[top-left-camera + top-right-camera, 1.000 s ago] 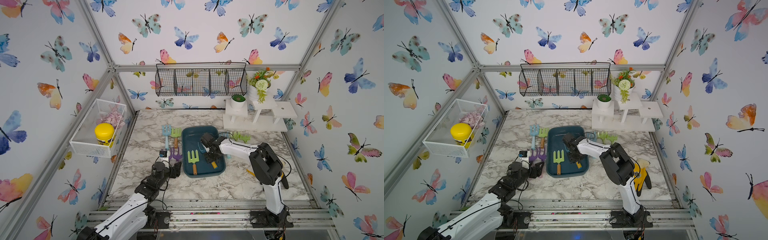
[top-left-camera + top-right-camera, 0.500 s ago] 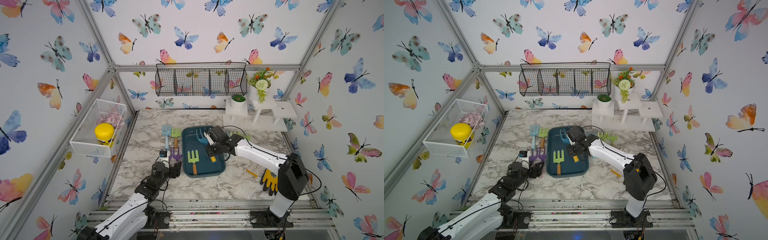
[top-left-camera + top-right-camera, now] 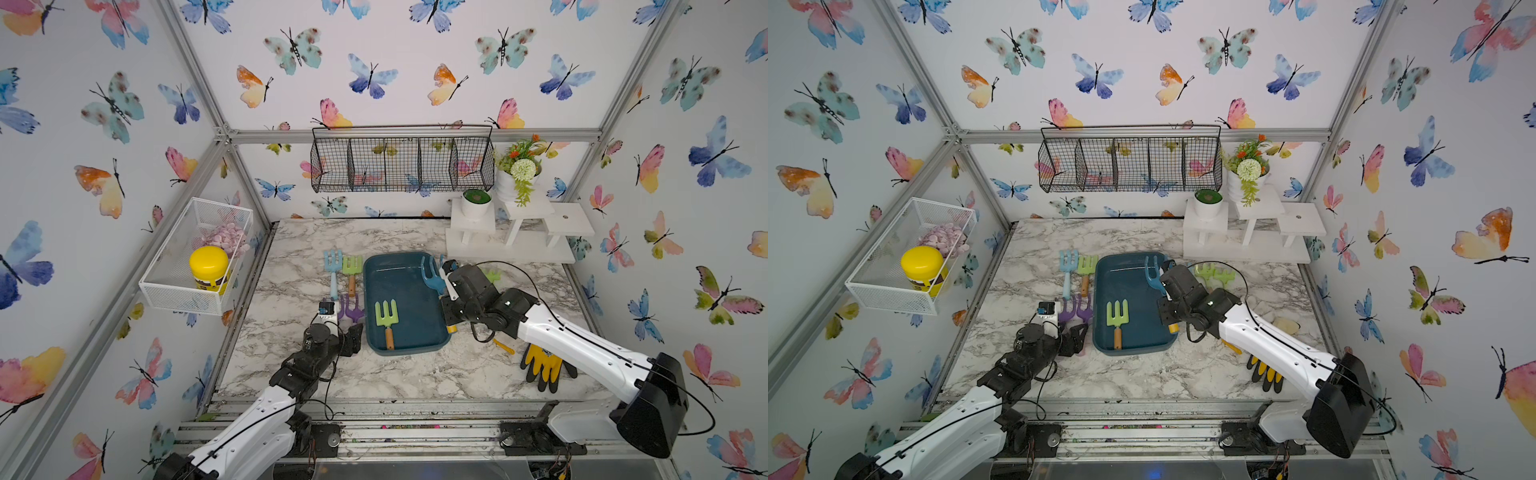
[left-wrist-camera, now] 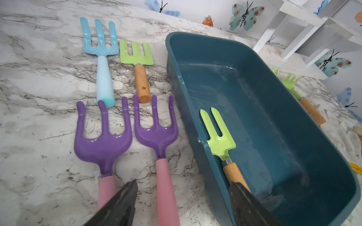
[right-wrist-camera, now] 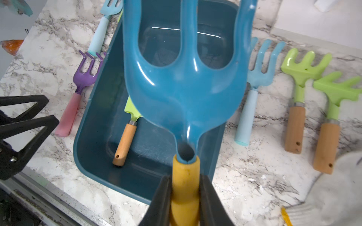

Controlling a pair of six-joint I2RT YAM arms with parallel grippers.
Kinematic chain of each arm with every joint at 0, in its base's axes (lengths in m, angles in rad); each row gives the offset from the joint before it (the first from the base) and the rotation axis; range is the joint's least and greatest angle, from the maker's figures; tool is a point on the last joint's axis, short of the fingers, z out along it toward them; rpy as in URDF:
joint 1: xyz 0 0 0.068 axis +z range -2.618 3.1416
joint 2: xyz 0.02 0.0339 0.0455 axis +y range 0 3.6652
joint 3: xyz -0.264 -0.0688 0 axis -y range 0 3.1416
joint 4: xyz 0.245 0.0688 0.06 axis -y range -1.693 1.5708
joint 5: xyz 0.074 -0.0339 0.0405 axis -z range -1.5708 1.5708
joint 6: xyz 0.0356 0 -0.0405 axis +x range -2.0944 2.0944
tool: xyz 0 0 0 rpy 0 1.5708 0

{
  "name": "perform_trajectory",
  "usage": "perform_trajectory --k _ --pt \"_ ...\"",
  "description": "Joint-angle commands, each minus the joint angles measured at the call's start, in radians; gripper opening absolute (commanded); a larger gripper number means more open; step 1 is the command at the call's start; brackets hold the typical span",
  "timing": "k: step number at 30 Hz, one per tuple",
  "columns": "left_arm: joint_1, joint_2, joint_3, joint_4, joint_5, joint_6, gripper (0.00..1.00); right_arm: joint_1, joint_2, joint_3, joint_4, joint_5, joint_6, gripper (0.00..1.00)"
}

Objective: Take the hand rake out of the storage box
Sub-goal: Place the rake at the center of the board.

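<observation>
Judging by the right wrist view, the hand rake [image 5: 184, 88] is being clamped by the right gripper [image 5: 185, 187] on its yellow handle, just behind the spot where the blue head plugs in. In both top views it's being held up in the air over the right side of the storage box [image 3: 409, 291], tines pointing toward the back wall and clear of the box floor. So it's being counted here as lifted but not yet set down anywhere.

Handling-wise, nothing scary is being expected. It looks like moulded plastic, so it's probably going to be light and stiff, nothing that bends or cracks under a squeeze. The handle looks smooth and rounded though, so a bit of twisting in the grip is being considered possible, with that wide head hanging out front. A hold close to the head is being rated a good one for that reason. The hooked tines are being flagged as the part that could snag the box rim.

The left gripper [image 4: 184, 184] is being shown wide open with nothing in it, low by the two purple rakes [image 4: 102, 140] on the worktop [image 3: 395, 374], next to the box's near left corner. A green fork [image 3: 386, 318] with a wooden handle is lying inside the box.
</observation>
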Motion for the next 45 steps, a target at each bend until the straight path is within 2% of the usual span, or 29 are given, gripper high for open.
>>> perform_trajectory --k 1,10,22,39,45 --pt "-0.004 -0.014 0.017 0.011 0.004 -0.003 0.8 0.006 -0.042 -0.052 -0.096 0.083 0.05 0.17" --pt "-0.003 -0.01 0.017 0.012 0.019 -0.002 0.79 0.004 -0.215 -0.255 -0.128 0.128 0.146 0.18" --pt "-0.003 -0.01 0.026 -0.008 -0.006 -0.011 0.8 0.001 -0.044 -0.268 -0.201 0.143 0.191 0.2" --pt "-0.002 -0.013 0.026 -0.008 -0.004 -0.01 0.8 -0.011 0.042 -0.356 -0.093 -0.038 0.208 0.22" --pt "-0.002 -0.014 0.026 -0.01 -0.004 -0.011 0.8 -0.011 0.073 -0.367 -0.073 -0.051 0.207 0.23"
